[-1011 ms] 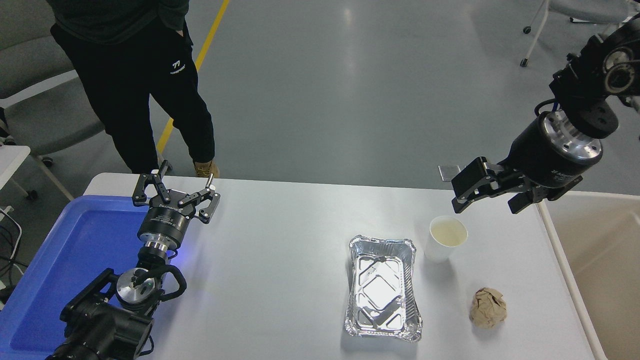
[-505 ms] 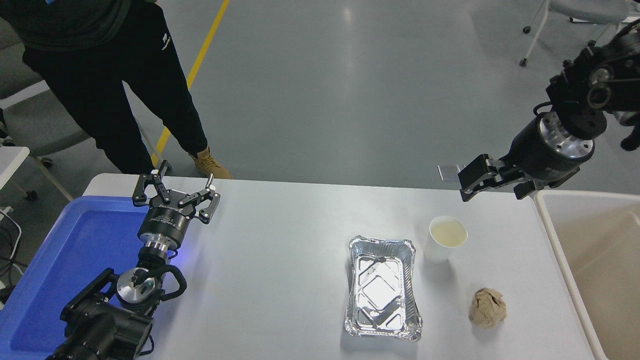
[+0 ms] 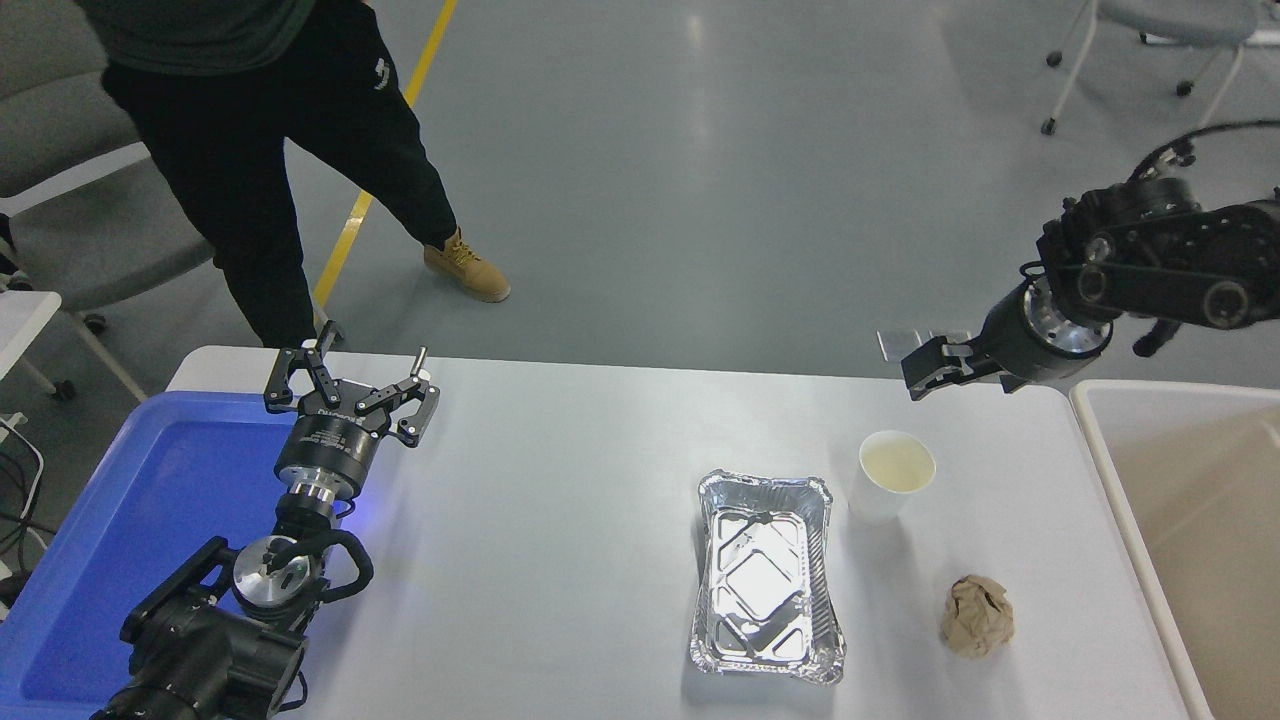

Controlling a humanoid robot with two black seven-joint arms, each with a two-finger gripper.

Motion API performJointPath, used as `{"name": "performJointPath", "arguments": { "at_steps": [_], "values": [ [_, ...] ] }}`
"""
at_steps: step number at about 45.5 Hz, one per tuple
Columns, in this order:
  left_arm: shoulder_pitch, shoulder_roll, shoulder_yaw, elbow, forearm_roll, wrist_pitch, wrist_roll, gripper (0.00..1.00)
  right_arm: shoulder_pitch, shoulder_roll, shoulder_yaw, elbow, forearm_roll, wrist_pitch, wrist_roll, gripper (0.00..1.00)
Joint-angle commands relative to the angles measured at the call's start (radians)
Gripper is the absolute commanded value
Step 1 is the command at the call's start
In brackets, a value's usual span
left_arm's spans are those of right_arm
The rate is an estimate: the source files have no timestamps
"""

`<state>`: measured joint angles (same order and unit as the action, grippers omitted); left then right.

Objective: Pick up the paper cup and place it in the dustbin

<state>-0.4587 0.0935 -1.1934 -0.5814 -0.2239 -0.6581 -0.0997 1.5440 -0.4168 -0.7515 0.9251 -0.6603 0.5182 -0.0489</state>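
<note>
The small white paper cup (image 3: 890, 478) stands upright on the white table, right of centre, with a pale cream inside. The beige dustbin (image 3: 1200, 520) sits off the table's right edge; only its left part shows. My right gripper (image 3: 950, 378) hangs over the table's far edge, above and behind the cup, apart from it. It is seen side-on, looks open, and holds nothing. My left gripper (image 3: 370, 352) is parked at the lower left, open and empty, by the blue tray.
A rectangular foil tray (image 3: 765, 575) lies just left of the cup. A crumpled brown paper ball (image 3: 977, 617) lies in front of the cup. A flat blue tray (image 3: 150, 500) is at the left edge. A person (image 3: 270, 130) stands beyond the far left corner.
My right arm has drawn back and lowered, and the gripper has turned side-on near the table's far edge. The person at the far left has stepped. The cup has not moved.
</note>
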Motion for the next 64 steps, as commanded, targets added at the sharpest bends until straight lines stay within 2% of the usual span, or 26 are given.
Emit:
{"name": "performJointPath", "arguments": {
  "at_steps": [1, 14, 43, 47, 49, 52, 56, 61, 62, 64],
  "values": [
    [0.0, 0.0, 0.0, 0.0, 0.0, -0.002, 0.0, 0.99, -0.16, 0.029, 0.052, -0.094, -0.073, -0.047, 0.0, 1.0],
    [0.0, 0.0, 0.0, 0.0, 0.0, 0.0, 0.0, 0.99, -0.226, 0.09, 0.067, -0.186, -0.073, -0.049, -0.002, 1.0],
    [0.0, 0.0, 0.0, 0.0, 0.0, 0.0, 0.0, 0.99, -0.309, 0.128, 0.096, -0.252, -0.074, -0.084, 0.0, 1.0],
    [0.0, 0.0, 0.0, 0.0, 0.0, 0.0, 0.0, 0.99, -0.308, 0.127, 0.096, -0.252, -0.074, -0.084, 0.001, 0.96],
    [0.0, 0.0, 0.0, 0.0, 0.0, 0.0, 0.0, 0.99, -0.306, 0.127, 0.096, -0.252, -0.074, -0.084, 0.0, 0.86],
    [0.0, 0.0, 0.0, 0.0, 0.0, 0.0, 0.0, 0.99, -0.305, 0.125, 0.096, -0.252, -0.074, -0.08, 0.0, 0.58],
    [0.0, 0.0, 0.0, 0.0, 0.0, 0.0, 0.0, 0.99, -0.305, 0.127, 0.096, -0.252, -0.074, -0.076, 0.0, 0.49],
    [0.0, 0.0, 0.001, 0.0, 0.0, 0.0, 0.0, 0.99, -0.309, 0.128, 0.096, -0.25, -0.076, -0.076, 0.0, 0.29],
    [0.0, 0.0, 0.0, 0.0, 0.0, 0.0, 0.0, 0.99, -0.309, 0.127, 0.096, -0.25, -0.076, -0.076, 0.001, 0.24],
    [0.0, 0.0, 0.0, 0.0, 0.0, 0.0, 0.0, 0.99, -0.309, 0.128, 0.096, -0.25, -0.076, -0.076, 0.001, 0.08]
  ]
}}
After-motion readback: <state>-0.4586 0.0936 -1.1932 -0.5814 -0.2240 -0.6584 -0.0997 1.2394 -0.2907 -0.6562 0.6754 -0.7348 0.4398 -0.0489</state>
